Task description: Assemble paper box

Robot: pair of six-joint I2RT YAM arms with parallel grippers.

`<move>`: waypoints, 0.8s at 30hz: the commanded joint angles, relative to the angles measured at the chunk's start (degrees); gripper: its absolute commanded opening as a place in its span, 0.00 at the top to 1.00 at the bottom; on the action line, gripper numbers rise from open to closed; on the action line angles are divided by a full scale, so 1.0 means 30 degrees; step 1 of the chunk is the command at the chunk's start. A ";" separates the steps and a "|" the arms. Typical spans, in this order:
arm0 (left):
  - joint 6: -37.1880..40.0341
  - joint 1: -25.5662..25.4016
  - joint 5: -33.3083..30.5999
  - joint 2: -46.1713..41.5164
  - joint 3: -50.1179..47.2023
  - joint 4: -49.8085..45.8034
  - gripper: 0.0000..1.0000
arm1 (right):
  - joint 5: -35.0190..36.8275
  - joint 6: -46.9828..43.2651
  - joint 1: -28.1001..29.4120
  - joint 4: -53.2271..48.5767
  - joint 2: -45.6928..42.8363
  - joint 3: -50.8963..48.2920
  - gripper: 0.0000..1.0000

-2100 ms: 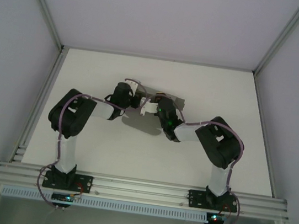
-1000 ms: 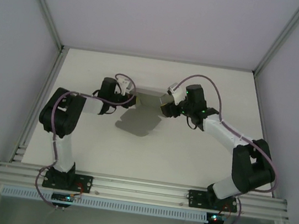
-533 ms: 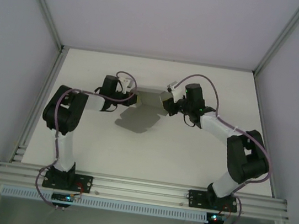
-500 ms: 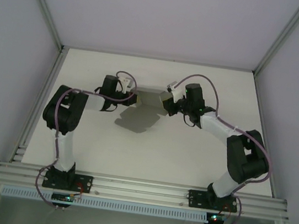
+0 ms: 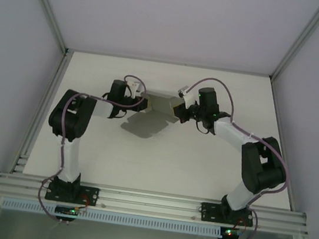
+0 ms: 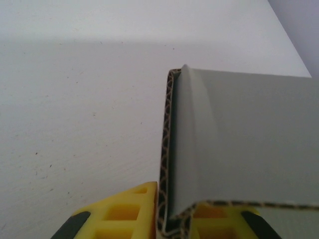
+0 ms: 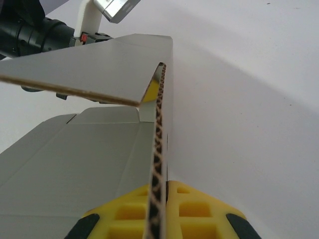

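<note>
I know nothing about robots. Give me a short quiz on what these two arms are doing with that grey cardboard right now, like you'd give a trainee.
1. True or false: the left claw is open and clear of the paper box.
2. The fingers of the right claw are: A yellow, B red, C blue.
3. How many claws grip the box?
Key: 1 false, it is shut on a cardboard edge; 2 A; 3 two, one at each end.
</note>
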 commanded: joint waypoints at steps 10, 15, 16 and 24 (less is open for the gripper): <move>-0.0811 -0.0227 0.0569 0.0709 -0.0177 0.1452 0.89 | -0.1389 -0.0286 0.0075 -0.2067 0.0778 0.0565 1.00; -0.1187 -0.0263 -0.1987 0.0286 -0.0138 0.0179 1.00 | -0.0700 -0.0666 0.0104 -0.2505 0.0537 0.0514 1.00; -0.1535 -0.0289 -0.3025 0.0144 -0.0075 -0.0409 1.00 | -0.0166 -0.0797 0.0158 -0.2604 0.0431 0.0486 1.00; -0.2679 -0.1450 -1.3209 0.0242 0.3486 -1.1035 1.00 | 0.3675 -0.1609 0.1547 -0.2913 -0.1141 -0.0294 1.00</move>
